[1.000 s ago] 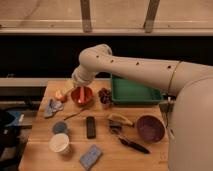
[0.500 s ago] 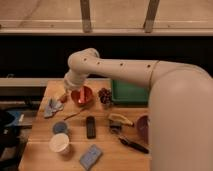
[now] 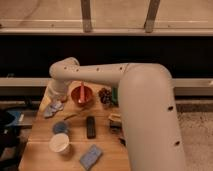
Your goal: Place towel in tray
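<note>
Towel (image 3: 51,109) lies at the left of the table (image 3: 39,136), not yet in the tray (image 3: 114,96) (mostly hidden behind the arm (image 3: 145,100)). The gripper (image 3: 57,99) hangs high above the towel; I cannot tell if it grips.

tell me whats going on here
The robot's arm reaches across the wooden table, with its gripper high over the crumpled blue-grey towel at the view's left side. The towel lies on the table, not yet in the green tray, which sits past the red bowl and is mostly hidden by the arm.
</note>
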Available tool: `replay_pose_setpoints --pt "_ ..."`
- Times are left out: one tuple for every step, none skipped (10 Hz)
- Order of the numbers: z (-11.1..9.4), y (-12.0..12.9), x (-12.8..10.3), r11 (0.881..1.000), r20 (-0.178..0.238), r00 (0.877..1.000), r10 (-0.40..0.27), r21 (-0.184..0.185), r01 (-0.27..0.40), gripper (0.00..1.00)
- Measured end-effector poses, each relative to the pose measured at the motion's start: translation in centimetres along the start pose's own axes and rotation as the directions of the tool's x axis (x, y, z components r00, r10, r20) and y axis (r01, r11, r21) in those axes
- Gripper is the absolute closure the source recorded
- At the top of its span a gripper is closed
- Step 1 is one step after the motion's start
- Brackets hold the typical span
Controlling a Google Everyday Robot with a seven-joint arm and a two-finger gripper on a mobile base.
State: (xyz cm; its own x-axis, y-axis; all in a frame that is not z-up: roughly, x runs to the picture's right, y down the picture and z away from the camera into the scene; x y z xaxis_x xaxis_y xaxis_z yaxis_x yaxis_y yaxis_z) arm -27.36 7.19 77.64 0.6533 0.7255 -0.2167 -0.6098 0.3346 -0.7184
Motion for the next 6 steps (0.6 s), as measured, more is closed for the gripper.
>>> replay_pose_setpoints --pt "1.0 0.2 -0.4 1.0 -0.003 1.0 -0.013 -0.012 0.013 0.2" --pt "1.7 0.3 -0.6 0.999 0.004 1.0 -0.031 -0.028 0.031 0.2" --pt "1.9 0.2 -0.7 0.999 0.008 0.999 -0.039 -0.036 0.039 0.2" --pt "2.0 0.4 -0.8 0.998 0.008 0.999 -0.041 -0.037 0.041 0.2" --pt "2.0 0.5 -0.8 0.998 0.008 0.999 -0.042 -0.038 0.042 0.2" --pt "2.0 0.4 -0.8 0.998 0.007 0.999 -0.042 -0.037 0.042 0.2"
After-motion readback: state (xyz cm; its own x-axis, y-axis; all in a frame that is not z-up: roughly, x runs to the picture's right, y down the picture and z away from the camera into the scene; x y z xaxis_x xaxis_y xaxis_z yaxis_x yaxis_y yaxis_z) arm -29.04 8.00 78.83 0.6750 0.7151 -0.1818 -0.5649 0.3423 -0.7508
